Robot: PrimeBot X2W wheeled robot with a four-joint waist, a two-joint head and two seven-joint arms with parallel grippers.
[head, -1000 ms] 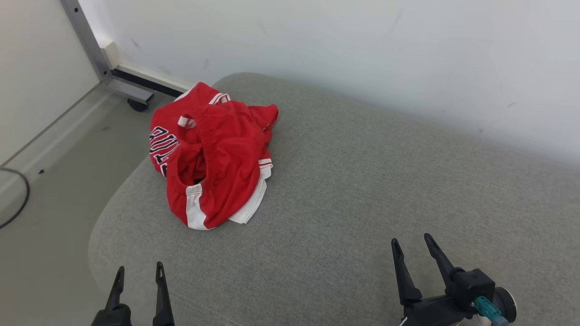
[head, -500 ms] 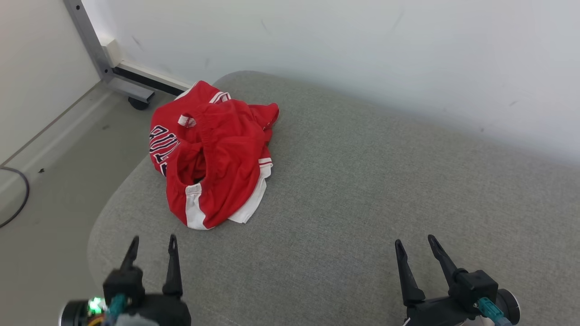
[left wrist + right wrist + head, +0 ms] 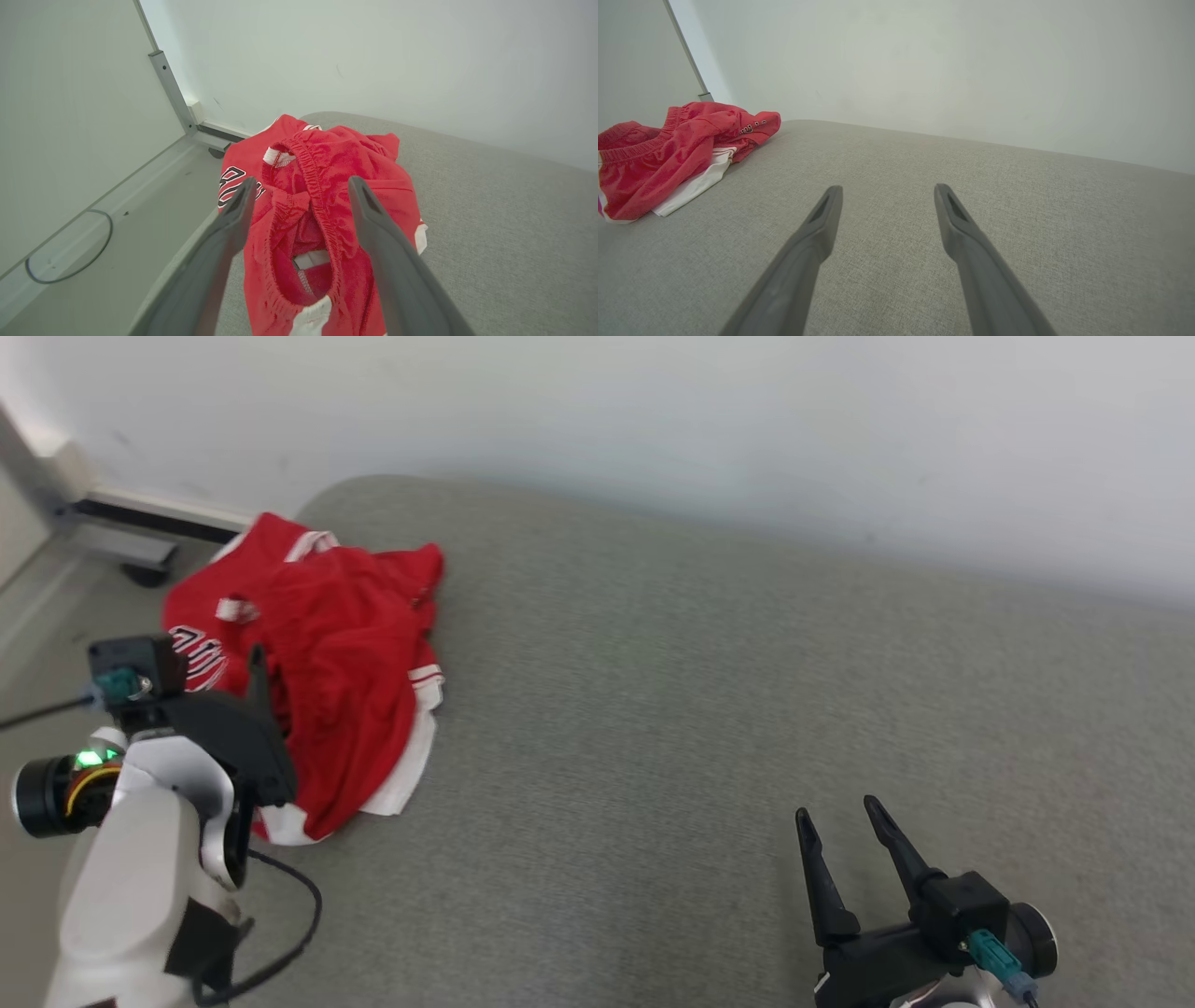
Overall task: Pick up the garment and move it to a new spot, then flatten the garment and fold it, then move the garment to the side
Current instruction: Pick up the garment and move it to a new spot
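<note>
A crumpled red garment (image 3: pixel 345 635) with white trim and dark lettering lies at the far left end of the grey cushion (image 3: pixel 709 709), partly over its edge. My left gripper (image 3: pixel 248 665) hangs open just above the garment's near part, and the arm's body hides some cloth. In the left wrist view the garment (image 3: pixel 327 163) and its elastic waistband sit between and beyond the spread fingers of that gripper (image 3: pixel 302 183), with nothing held. My right gripper (image 3: pixel 837 810) rests open over bare cushion at the lower right, far from the garment (image 3: pixel 668 149).
A pale wall (image 3: pixel 653 420) runs close behind the cushion. Left of the cushion the floor (image 3: pixel 140 233) drops away, with a dark cable (image 3: pixel 70 273) and a metal frame leg (image 3: pixel 170 88) on a caster. Bare cushion (image 3: pixel 924 158) stretches to the right of the garment.
My left arm has risen and reached forward until its open gripper is over the garment. The head camera has swung, shifting the scene leftward in the picture. The right gripper has shifted slightly sideways.
</note>
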